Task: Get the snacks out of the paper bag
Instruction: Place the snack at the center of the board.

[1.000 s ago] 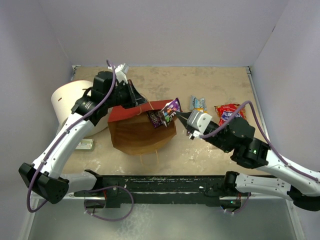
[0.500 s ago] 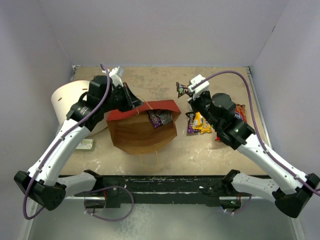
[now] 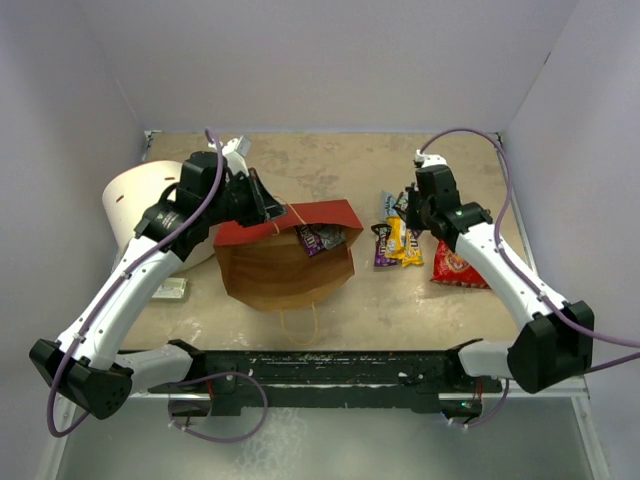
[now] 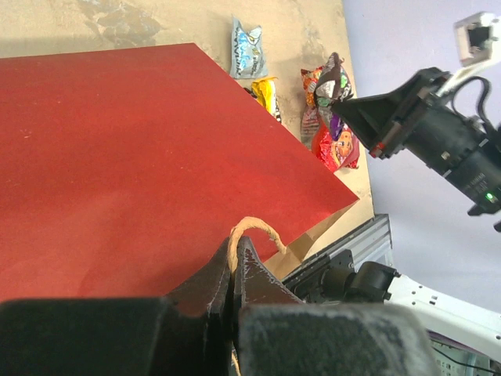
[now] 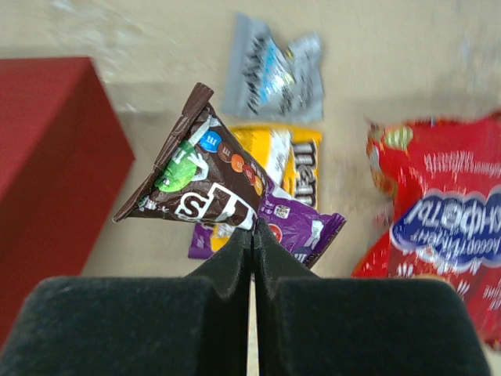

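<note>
Gleaming brown pack [image 5: 196, 188] is clamped by right gripper [image 5: 252, 232]; bag [image 3: 285, 270] handle [image 4: 255, 226] is pinched by left gripper [image 4: 233, 255]; 1 seemingly purple pack [image 3: 320, 238] and 1 silvery-grey pack are held inside.

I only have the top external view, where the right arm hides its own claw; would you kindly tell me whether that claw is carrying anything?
Observer: Yes. The right wrist view shows the right claw shut on a small brown glossy candy packet, pinched by one edge.
Operator: Thank you. What exactly is the left claw gripping?
Observer: The left wrist view shows the left claw shut on the thin tan string handle of the tall red paper bag.
Operator: And what is the pale packet partly behind the right arm?
Observer: It is a silvery light-blue packet, lying flat on the table beyond the yellow packet.
</note>
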`<control>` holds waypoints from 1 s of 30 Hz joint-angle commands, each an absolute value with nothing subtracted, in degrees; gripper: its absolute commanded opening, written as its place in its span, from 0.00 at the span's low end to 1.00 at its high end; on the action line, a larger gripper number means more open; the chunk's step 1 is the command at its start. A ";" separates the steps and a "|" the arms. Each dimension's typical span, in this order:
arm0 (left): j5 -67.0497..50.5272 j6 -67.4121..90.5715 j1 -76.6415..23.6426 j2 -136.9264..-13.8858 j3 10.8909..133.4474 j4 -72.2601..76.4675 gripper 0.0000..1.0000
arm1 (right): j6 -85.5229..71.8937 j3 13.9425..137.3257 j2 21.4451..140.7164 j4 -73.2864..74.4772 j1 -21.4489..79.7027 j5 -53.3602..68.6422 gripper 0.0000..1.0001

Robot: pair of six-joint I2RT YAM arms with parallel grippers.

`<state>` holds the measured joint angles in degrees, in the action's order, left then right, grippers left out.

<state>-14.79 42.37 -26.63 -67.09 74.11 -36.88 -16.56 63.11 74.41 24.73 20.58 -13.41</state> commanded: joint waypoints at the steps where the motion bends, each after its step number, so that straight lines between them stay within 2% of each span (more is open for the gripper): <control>1: -16.78 40.97 -26.28 -67.62 74.52 -33.76 0.00 | -26.41 64.02 75.55 29.86 15.20 -7.87 0.00; 7: -19.40 40.92 -26.28 -68.41 74.50 -33.17 0.00 | -28.22 62.92 80.30 27.77 9.11 -3.07 0.00; 12: -21.16 40.82 -26.28 -68.87 74.59 -32.33 0.00 | -31.66 61.26 82.29 25.48 8.09 1.41 0.00; 25: -24.61 38.91 -26.28 -71.02 76.70 -32.77 0.00 | -38.11 52.85 84.80 19.08 7.67 -6.93 0.00; 27: -25.29 39.06 -26.28 -71.37 76.66 -32.48 0.00 | -38.54 52.23 85.07 17.96 7.65 -6.44 0.05; 30: -26.09 39.07 -26.35 -71.70 76.88 -32.37 0.00 | -38.35 52.13 84.67 17.42 7.65 -5.97 0.19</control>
